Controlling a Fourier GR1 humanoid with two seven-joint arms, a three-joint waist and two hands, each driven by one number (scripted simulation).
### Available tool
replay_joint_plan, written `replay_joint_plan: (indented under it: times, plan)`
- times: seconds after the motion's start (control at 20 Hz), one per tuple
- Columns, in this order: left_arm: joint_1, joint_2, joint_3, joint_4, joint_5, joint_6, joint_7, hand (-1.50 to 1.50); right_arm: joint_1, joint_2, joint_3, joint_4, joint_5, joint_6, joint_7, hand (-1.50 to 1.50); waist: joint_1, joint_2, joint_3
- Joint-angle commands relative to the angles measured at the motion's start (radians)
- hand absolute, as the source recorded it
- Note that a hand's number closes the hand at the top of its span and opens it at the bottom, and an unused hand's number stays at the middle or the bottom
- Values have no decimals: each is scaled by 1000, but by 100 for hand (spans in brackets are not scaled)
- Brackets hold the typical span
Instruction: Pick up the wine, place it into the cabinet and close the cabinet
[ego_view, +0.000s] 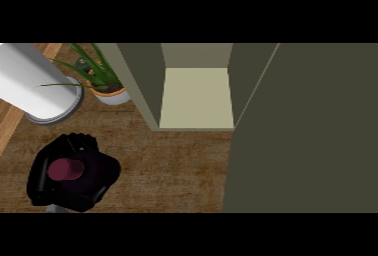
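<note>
Head view, looking steeply down at the wooden counter (170, 165).

Left hand (55, 182): sits at the lower left, its black fingers curled round the wine bottle (66, 169). The bottle's dark red cap and dark body show, seen from above and ringed by the hand. The grey forearm barely shows at the lower edge.

Right hand: does not appear in this view.

Cabinet (196, 95): stands open at the upper middle, with a pale shelf inside. Its door (303, 130) is swung out and fills the right side of the view.

Wine bottle and hand lie well apart from the cabinet opening, to its lower left.

Upper left: 1 white cylinder (33, 80) standing on a round base, with a potted plant (103, 82) just beside it.
</note>
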Motion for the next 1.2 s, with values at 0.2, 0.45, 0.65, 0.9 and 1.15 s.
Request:
replay_joint_plan:
  times: [0.2,0.45,0.65,0.9,1.15]
  plan:
    - [-16,-37,-177,-223,-49,158,203,150,46,6,-32,-65,-93,11,-3,-150,-5,2,0]
    - [-82,-38,-324,-262,-24,276,340,150,76,25,-13,-75,-94,20,-17,-150,-9,2,0]
    - [-83,-38,-495,-327,-51,441,341,150,75,49,29,-43,-20,12,-47,-150,-6,1,0]
    - [-242,-38,-512,-305,-51,547,445,150,34,-5,-87,-64,-155,38,-8,-150,-9,2,0]
    - [-388,-38,-555,-154,-6,684,400,150,94,30,5,-134,-87,25,14,-150,-16,3,-1]
